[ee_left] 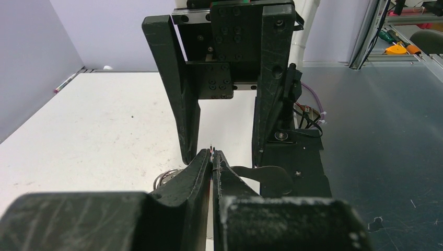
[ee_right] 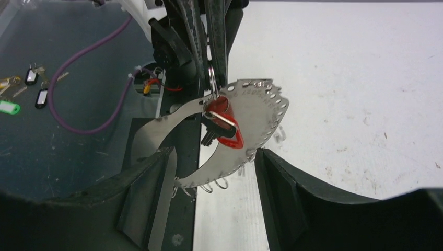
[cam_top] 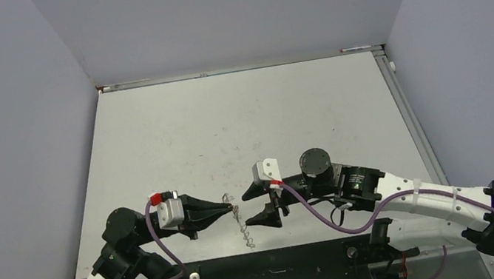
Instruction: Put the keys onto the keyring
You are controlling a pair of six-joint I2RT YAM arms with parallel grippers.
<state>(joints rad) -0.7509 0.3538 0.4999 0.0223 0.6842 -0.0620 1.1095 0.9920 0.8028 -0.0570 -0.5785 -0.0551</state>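
Observation:
The keyring (ee_right: 256, 112) is a silvery crescent-shaped hoop with small wire loops around its rim. It hangs on edge from my left gripper (ee_right: 213, 68), which is shut on its top. The key (ee_right: 225, 124), with a red head, hangs against the hoop just below that grip. My right gripper (ee_right: 213, 157) is open, with its fingertips just short of the hoop and not touching it. In the top view the keyring (cam_top: 242, 224) dangles between the left gripper (cam_top: 229, 205) and the open right gripper (cam_top: 260, 204). In the left wrist view the left gripper (ee_left: 211, 155) is shut.
Both grippers meet near the table's front edge (cam_top: 269, 250), where a dark panel (ee_left: 376, 157) begins. Several spare tagged keys (ee_right: 32, 78) and a green tag (ee_right: 7, 108) lie beyond that panel beside a purple cable (ee_right: 89, 83). White tabletop (cam_top: 242, 125) stretches behind.

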